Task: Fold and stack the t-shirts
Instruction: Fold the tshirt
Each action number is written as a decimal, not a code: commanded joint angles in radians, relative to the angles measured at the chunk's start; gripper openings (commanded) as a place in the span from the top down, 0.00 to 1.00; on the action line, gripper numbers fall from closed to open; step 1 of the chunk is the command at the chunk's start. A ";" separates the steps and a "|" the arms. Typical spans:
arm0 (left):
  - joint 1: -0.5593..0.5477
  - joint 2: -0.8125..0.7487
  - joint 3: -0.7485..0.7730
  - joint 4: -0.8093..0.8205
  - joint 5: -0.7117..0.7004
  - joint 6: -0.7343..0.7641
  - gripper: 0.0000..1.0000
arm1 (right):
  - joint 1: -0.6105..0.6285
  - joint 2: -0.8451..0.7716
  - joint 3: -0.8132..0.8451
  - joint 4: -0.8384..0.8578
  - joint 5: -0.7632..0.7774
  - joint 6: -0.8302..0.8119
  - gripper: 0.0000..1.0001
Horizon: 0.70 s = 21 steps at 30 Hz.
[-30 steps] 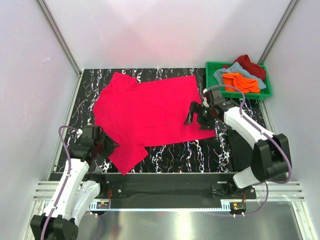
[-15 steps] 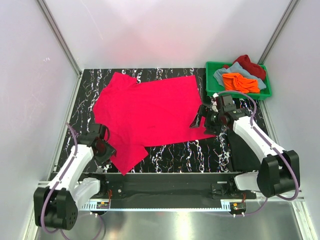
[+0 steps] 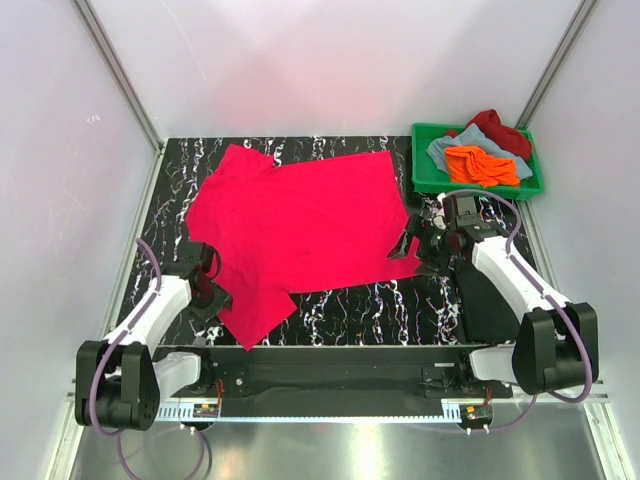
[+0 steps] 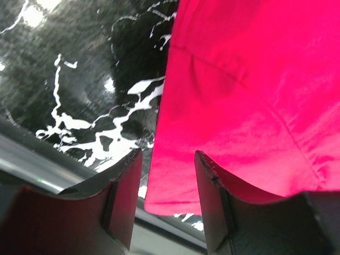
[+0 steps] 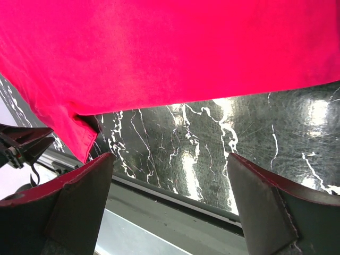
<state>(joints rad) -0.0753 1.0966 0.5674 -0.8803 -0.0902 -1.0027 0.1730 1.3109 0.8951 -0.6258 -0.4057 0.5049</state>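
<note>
I'm hovering my left gripper (image 3: 218,293) half open over the red shirt's (image 3: 300,220) near sleeve edge and my right gripper (image 3: 412,240) wide open at its right hem, both empty, shirt lying spread on the desk (image 3: 370,300), other shirts (image 3: 480,160) sitting in the crate (image 3: 470,190).

Pinkish-red t-shirt (image 4: 255,95) spread over black white-veined table (image 4: 79,69), stitched hem seen across the cloth, left gripper (image 4: 167,159) parted, shirt edge framed between dark fingers (image 4: 125,196)
</note>
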 commanded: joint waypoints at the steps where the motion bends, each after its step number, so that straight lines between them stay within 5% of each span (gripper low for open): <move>1: 0.014 0.029 -0.011 0.070 0.009 0.004 0.52 | -0.021 -0.039 -0.002 0.012 -0.024 -0.011 0.06; 14: 0.066 0.055 -0.067 0.076 0.015 -0.014 0.57 | -0.081 -0.030 -0.051 0.009 0.030 0.078 0.09; 21: 0.074 0.042 -0.050 0.076 0.017 0.022 0.80 | -0.162 0.020 -0.094 0.008 0.050 0.130 0.25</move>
<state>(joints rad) -0.0044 1.1282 0.5301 -0.8421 -0.0719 -0.9936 0.0269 1.3052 0.7990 -0.6289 -0.3801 0.6094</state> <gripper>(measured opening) 0.227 0.798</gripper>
